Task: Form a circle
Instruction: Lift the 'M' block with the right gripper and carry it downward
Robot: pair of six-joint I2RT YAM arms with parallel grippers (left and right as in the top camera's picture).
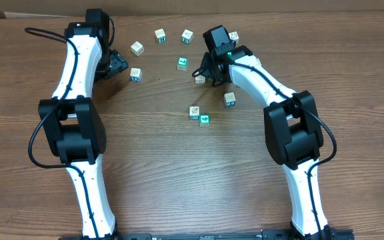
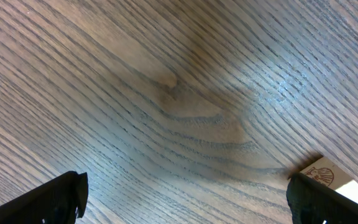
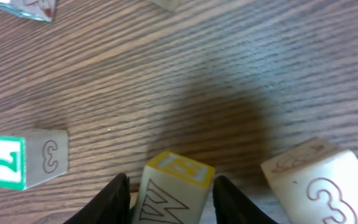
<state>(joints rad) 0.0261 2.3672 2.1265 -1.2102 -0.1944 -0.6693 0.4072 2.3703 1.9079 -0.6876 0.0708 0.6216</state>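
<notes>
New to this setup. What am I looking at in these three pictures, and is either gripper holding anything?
Two white-and-black robot arms sit at a wooden table, each ending in a two-finger gripper. The wide picture is from a fixed camera overhead; the other two are from cameras on the wrists. Small printed cubes lie spread over the table. The left gripper is open and empty, with one cube beside one finger. The right gripper straddles a yellow-topped cube; whether it actually grips it I cannot tell.

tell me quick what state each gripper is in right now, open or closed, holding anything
left gripper: open, holding nothing
right gripper: closing on the yellow-topped cube
</notes>
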